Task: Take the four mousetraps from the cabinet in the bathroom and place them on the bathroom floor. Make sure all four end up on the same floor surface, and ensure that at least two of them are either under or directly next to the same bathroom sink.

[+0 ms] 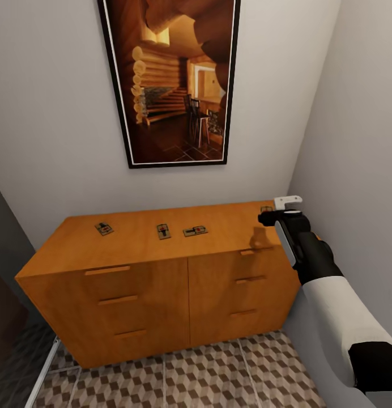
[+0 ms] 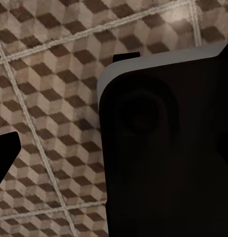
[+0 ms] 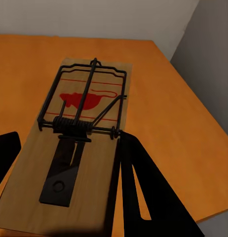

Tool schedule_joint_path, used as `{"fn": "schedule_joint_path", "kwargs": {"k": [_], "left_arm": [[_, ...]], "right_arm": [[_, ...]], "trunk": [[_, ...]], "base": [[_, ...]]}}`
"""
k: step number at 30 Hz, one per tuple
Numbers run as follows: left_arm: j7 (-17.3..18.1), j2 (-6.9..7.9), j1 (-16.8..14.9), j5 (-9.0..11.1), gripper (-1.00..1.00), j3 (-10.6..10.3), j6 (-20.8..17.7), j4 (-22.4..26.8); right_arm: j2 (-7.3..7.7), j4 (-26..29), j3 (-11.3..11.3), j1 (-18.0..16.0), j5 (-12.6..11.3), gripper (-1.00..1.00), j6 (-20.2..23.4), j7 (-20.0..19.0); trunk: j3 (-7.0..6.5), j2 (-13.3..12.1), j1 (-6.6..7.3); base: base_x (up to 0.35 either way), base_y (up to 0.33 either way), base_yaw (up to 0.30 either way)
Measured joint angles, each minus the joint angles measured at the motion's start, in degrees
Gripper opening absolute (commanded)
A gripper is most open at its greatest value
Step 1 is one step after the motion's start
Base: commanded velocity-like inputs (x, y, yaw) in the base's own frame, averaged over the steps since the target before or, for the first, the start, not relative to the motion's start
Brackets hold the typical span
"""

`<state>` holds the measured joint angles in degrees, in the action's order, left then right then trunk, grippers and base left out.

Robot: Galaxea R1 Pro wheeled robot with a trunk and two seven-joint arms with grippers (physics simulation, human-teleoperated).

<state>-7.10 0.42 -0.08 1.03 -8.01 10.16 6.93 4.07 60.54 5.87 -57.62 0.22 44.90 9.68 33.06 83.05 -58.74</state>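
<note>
A: R gripper (image 3: 64, 168)?
B: Fingers closed on the fourth mousetrap (image 3: 74, 143), holding it above the cabinet (image 1: 162, 272) top's right end. Board already pinched.
A: Tip?
B: Keep hold, carry board away from the cabinet. Other three mousetraps (image 1: 163, 230) sit mid-top.

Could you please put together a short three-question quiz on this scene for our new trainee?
1. How many mousetraps lie on the cabinet top clear of the right gripper?
2. True or false: the fourth mousetrap already rests on the bathroom floor.
3. Which does the left wrist view look at? A) tiled floor B) the cabinet top C) the framed picture

Key:
1. Three: left mousetrap, middle mousetrap, right-hand mousetrap.
2. False; it is held above the cabinet top, between the right gripper's jaws.
3. A.
</note>
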Motion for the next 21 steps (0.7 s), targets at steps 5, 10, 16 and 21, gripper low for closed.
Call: {"fn": "schedule_joint_path", "kwargs": {"k": [5, 10, 16, 21], "left_arm": [[0.03, 0.00, 0.00, 0.00, 1.00, 0.03, 0.00, 0.00], [0.03, 0.00, 0.00, 0.00, 1.00, 0.02, 0.00, 0.00], [0.03, 0.00, 0.00, 0.00, 1.00, 0.02, 0.00, 0.00], [0.03, 0.00, 0.01, 0.00, 1.00, 0.02, 0.00, 0.00]], "right_arm": [[0.00, -0.06, 0.03, 0.00, -0.04, -1.00, 0.01, 0.00], [-0.03, -0.25, 0.14, 0.00, -0.01, -1.00, -0.01, -0.05], [-0.08, -0.49, 0.18, 0.00, -0.11, -1.00, -0.07, -0.09], [-0.10, -0.69, 0.19, 0.00, -0.12, -1.00, -0.11, -0.17]], "trunk": [[0.00, 0.00, -0.02], [0.00, 0.00, -0.02], [0.00, 0.00, -0.03], [0.00, 0.00, -0.03]], "base": [[-0.248, 0.000, 0.000], [-0.315, 0.000, 0.000], [-0.329, 0.000, 0.000], [-0.332, 0.000, 0.000]]}}
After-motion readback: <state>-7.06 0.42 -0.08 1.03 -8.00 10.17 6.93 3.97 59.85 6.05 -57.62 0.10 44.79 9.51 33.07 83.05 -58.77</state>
